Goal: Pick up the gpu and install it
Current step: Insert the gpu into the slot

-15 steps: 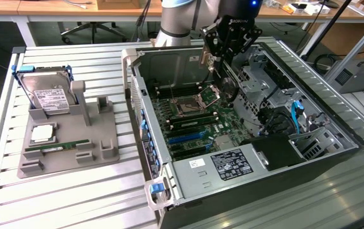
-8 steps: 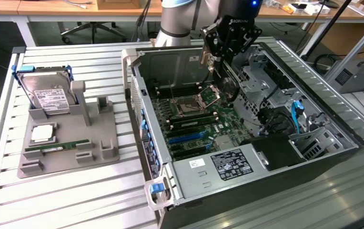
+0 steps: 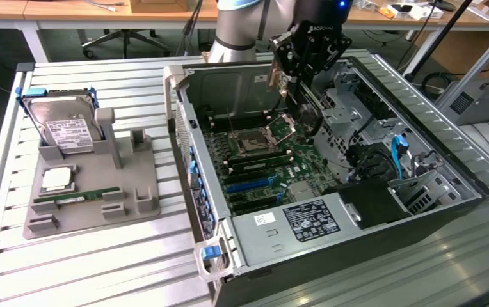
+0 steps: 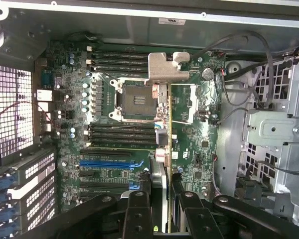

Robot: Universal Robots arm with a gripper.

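Between my fingertips, item 1: the gpu point(image 4: 160, 172), with my gripper point(image 4: 162, 193) clenched on its top edge and the card hanging downward.

Item 2, below the card: motherboard point(image 4: 104, 99), with a blue slot point(image 4: 107, 163) among the black ones. No card sits in any slot.

Item 3, around the board: open computer case point(image 3: 176, 96), lying on its side.

Item 4, farthest off, at the exterior view's left: grey parts holder point(image 3: 134, 179), carrying the hard drive point(image 3: 65, 128) and the RAM stick point(image 3: 78, 197).

Status: by my judgement the pickup is done. The gpu is lifted and carried over the case, but not seated, so the install remains.

View notes: the wrist view gives the card edge-on against the slots. The exterior view gives my gripper point(image 3: 300, 70) with the gpu point(image 3: 300, 109) held clear above the board, and the holder outside the case.
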